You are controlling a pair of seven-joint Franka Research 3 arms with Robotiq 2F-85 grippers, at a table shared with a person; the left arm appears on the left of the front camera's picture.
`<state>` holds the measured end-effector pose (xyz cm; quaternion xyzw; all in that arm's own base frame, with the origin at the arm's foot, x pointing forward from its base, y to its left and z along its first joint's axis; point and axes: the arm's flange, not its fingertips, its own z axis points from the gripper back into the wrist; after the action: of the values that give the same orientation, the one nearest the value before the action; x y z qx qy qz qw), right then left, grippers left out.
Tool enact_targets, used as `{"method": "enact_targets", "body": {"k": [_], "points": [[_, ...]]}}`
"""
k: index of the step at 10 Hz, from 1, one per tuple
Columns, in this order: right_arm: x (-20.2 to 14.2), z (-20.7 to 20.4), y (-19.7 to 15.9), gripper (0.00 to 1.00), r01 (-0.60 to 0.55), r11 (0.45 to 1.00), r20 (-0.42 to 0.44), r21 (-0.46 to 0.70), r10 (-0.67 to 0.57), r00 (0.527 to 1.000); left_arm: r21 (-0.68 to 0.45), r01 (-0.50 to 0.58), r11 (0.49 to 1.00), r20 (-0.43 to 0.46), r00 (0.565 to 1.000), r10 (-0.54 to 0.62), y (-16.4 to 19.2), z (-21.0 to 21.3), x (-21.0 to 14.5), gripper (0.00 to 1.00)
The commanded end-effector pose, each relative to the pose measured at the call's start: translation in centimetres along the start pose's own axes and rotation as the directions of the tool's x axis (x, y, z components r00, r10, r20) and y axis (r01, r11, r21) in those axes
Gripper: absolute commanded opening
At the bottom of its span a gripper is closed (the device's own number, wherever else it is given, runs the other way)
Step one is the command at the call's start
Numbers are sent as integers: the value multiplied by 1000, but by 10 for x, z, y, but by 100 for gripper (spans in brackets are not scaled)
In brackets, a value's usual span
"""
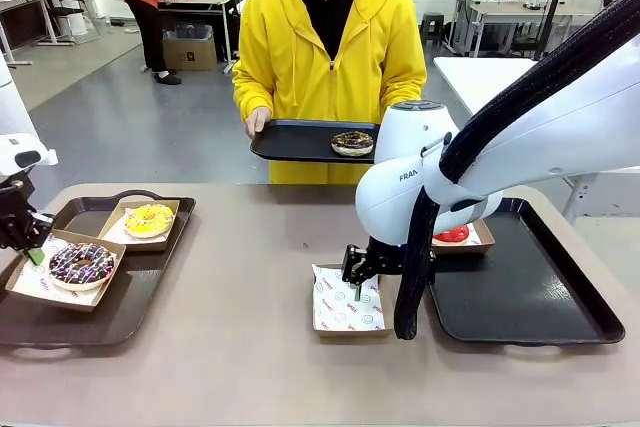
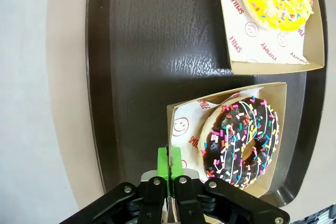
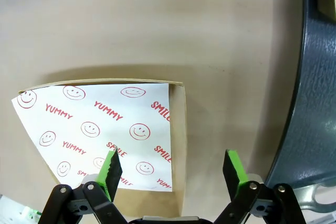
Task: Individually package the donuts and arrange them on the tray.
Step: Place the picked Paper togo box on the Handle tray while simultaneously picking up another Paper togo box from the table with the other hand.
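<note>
Left claw [image 2: 169, 167] pinched on sprinkled donut's box [image 2: 185, 124], right claw [image 3: 173, 169] spread wide over empty box [image 3: 178, 145]

You are looking at a robotics lab or test hall, not a bakery. Behind the beige table [image 1: 240, 347] stretches a grey open floor [image 1: 150, 127] with more work tables [image 1: 500, 17], a cardboard box [image 1: 188, 50] under one, and people standing among them. White robot arms are mounted at those far tables, and a big white arm [image 1: 470, 167] leans over yours.
</note>
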<state>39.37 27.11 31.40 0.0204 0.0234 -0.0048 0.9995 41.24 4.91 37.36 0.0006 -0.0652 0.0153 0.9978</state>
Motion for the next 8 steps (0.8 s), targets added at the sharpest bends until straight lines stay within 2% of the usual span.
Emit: {"method": "enact_targets", "body": {"k": [1, 2, 3, 4, 5, 6, 7, 8], "points": [[-1, -4, -4, 100, -10, 999, 7, 38, 9, 1000, 41, 16, 999, 8, 1000, -16, 2, -1, 4, 1], [-1, -4, -5, 76, -15, 999, 11, 42, 14, 1000, 49, 22, 999, 7, 1000, -22, 2, -2, 4, 1], [-1, -4, -5, 42, -21, 999, 12, 43, 20, 1000, 46, 35, 998, 2, 999, -35, 2, -2, 4, 60], [-1, -4, -5, 17, -17, 999, 13, 47, 16, 1000, 45, 38, 998, -1, 999, -38, 3, -2, 3, 60], [-1, -3, -5, 0, -14, 999, 14, 50, 13, 1000, 43, 39, 998, -1, 999, -39, 3, -2, 2, 100], [-1, -3, -5, 0, -9, 999, 16, 52, 9, 1000, 40, 39, 998, -2, 999, -39, 4, -1, 2, 62], [-1, -3, -5, 0, -6, 999, 15, 52, 5, 1000, 35, 37, 999, -3, 999, -37, 3, -1, 1, 100], [-2, -3, -5, 3, -3, 999, 15, 52, 2, 1000, 31, 35, 999, -6, 999, -35, 3, -1, 1, 100]]}}
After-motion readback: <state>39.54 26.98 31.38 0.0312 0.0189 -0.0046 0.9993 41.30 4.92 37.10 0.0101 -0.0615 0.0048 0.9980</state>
